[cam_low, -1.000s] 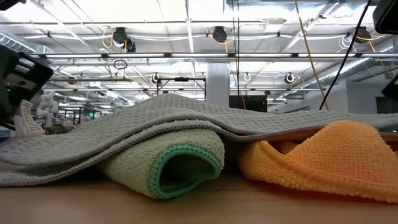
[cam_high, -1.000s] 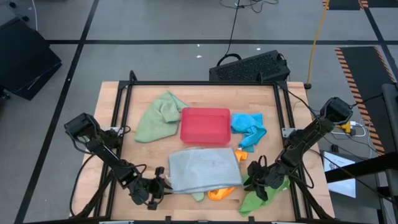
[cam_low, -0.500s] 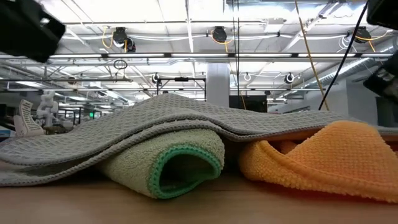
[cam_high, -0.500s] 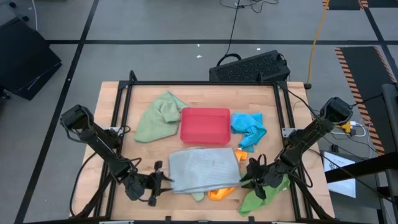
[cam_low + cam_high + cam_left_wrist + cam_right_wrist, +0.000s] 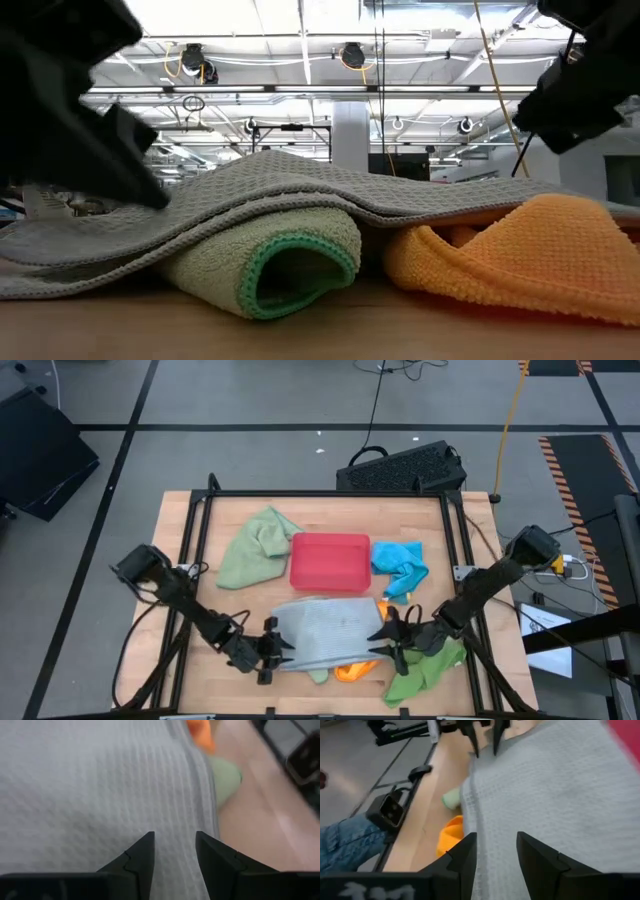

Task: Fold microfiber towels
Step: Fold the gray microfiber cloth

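High view shows you the grey-blue towel (image 5: 330, 628) spread flat at the table's (image 5: 310, 520) front middle, just in front of the red tray (image 5: 330, 562), lying over a sage green towel (image 5: 270, 262) and the orange towel (image 5: 520, 255). Your left gripper (image 5: 278, 650) sits at the towel's left edge, your right gripper (image 5: 381, 638) at its right edge. Both wrist views show you fingers parted above the weave, nothing pinched between them
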